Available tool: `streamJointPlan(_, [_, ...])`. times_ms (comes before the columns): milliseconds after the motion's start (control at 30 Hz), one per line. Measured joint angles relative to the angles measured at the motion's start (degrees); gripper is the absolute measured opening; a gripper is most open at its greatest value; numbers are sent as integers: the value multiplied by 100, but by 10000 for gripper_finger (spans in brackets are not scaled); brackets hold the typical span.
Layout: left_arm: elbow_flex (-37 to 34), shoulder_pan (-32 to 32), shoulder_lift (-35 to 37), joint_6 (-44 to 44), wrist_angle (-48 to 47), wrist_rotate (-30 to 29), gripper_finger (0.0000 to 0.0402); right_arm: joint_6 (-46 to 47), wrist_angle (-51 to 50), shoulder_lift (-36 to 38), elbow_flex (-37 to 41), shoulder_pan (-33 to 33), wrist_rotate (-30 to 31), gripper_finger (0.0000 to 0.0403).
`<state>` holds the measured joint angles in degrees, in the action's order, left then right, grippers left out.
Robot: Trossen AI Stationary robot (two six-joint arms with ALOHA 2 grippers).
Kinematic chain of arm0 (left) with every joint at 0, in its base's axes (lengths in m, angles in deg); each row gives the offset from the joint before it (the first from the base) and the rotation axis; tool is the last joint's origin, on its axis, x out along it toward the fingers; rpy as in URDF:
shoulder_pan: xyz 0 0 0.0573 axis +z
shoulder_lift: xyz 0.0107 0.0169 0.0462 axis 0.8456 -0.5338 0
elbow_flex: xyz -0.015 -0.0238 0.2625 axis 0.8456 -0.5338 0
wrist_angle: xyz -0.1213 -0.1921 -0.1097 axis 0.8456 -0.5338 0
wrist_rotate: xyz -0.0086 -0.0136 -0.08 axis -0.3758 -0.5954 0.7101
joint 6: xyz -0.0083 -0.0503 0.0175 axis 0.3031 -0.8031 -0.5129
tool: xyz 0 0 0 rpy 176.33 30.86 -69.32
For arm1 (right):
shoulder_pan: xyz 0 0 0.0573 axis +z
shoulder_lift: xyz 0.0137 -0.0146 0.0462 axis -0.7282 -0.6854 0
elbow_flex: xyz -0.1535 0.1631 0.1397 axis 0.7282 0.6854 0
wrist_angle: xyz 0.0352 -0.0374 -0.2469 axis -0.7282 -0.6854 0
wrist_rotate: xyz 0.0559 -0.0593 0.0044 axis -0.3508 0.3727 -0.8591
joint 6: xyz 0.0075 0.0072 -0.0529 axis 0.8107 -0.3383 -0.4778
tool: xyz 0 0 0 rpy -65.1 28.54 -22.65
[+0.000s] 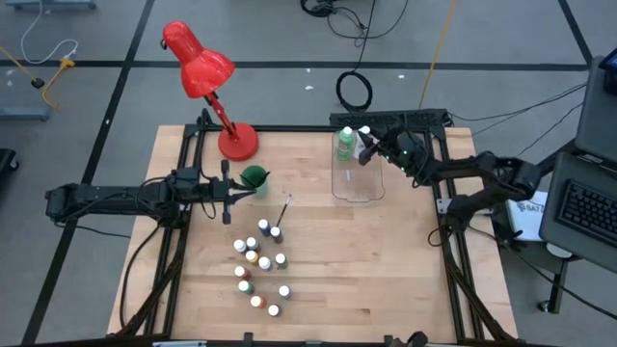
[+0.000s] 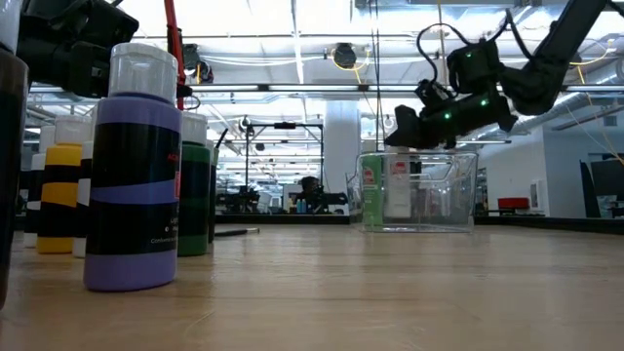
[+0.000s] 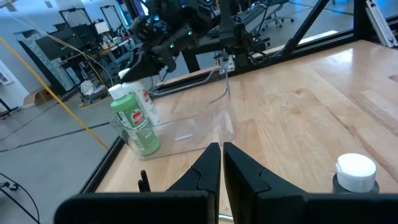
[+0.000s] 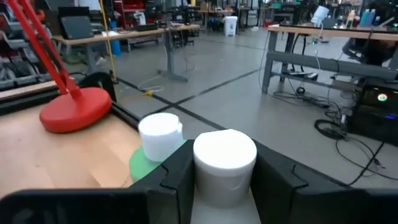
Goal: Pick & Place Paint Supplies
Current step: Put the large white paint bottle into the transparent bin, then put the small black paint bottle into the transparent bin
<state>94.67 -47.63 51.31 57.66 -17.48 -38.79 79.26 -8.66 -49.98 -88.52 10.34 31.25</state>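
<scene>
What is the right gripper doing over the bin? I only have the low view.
Observer: The right wrist view shows the right gripper closed on the cap of the white bottle, whose base is down inside the clear bin.
Operator: Which part of the bin?
Observer: From above, it is the far end, right beside the green bottle.
Operator: And the left arm?
Observer: The left gripper hovers next to the green cup, shut and empty. The small paint bottles are still out on the table.
</scene>
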Motion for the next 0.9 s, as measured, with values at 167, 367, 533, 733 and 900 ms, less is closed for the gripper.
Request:
streamJointPlan(167, [0,-1,-2,-1,-2,2,24,-49,-15,-197,-29,-44,-125,114])
streamJointPlan(367, [0,0,-4,-24,0,0,24,-369,70,-41,-41,-30,-554,159])
streamJointPlan(533, [0,-1,-4,-26,1,2,24,-293,-83,303,-45,11,-732,198])
streamJointPlan(733, [0,0,-4,-44,-7,0,24,157,-659,1380,-41,35,-873,215])
streamJointPlan(900, [0,0,-4,124,-112,-2,24,153,-2087,2976,-41,465,-2239,191])
